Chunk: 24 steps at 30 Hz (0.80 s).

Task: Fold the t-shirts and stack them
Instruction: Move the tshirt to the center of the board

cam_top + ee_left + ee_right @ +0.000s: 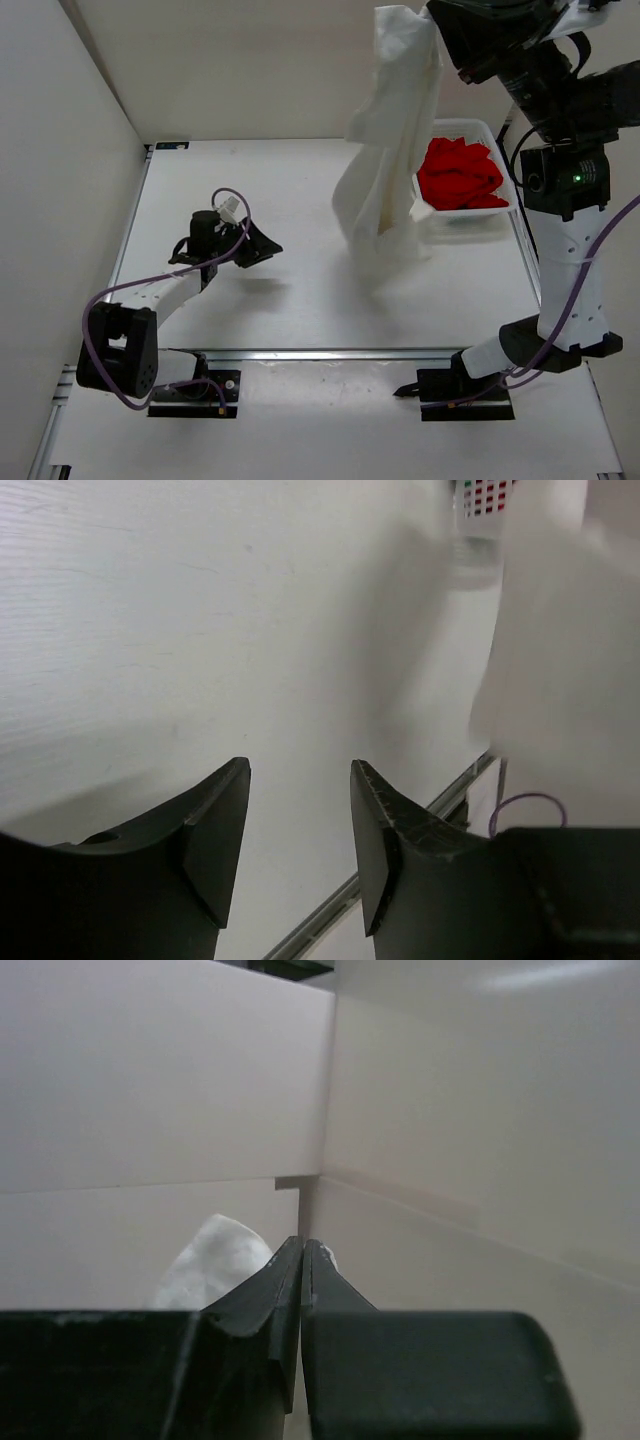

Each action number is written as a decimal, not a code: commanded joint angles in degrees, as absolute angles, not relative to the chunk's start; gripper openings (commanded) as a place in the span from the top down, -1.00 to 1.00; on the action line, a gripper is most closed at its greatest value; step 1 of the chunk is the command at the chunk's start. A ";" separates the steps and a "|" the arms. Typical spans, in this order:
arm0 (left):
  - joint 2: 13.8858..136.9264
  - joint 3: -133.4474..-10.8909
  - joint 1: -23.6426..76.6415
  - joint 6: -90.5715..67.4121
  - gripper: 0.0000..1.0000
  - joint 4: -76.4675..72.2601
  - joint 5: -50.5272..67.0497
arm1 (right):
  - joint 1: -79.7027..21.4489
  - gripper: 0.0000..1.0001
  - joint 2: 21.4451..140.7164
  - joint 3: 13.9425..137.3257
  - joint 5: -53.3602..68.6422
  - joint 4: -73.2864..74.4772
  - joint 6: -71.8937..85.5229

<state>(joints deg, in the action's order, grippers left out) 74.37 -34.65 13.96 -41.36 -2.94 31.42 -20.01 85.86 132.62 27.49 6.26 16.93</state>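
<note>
Dangling white t-shirt (385,170) in right hand (302,1252)

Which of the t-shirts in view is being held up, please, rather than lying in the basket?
The white t-shirt: it hangs from the shut right gripper, while the red t-shirt lies bunched in the basket.
</note>
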 commanded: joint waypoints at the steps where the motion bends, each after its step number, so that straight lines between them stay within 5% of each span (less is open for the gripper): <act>1: 72.42 -33.84 9.24 -44.47 -0.12 -4.49 34.98 | -14.43 1.00 85.87 127.03 35.40 -5.51 26.18; 6: 72.51 -32.96 8.96 -44.74 -0.28 -5.10 34.63 | -10.02 1.00 82.01 109.14 34.81 -6.23 28.65; 13: 71.19 -31.73 7.83 -40.44 -0.20 -0.18 28.41 | -13.89 1.00 90.68 82.65 23.05 -4.83 26.19; 24: 72.67 -38.93 23.01 -27.61 -0.37 19.93 7.05 | -6.86 1.00 104.50 84.21 22.06 -1.15 28.83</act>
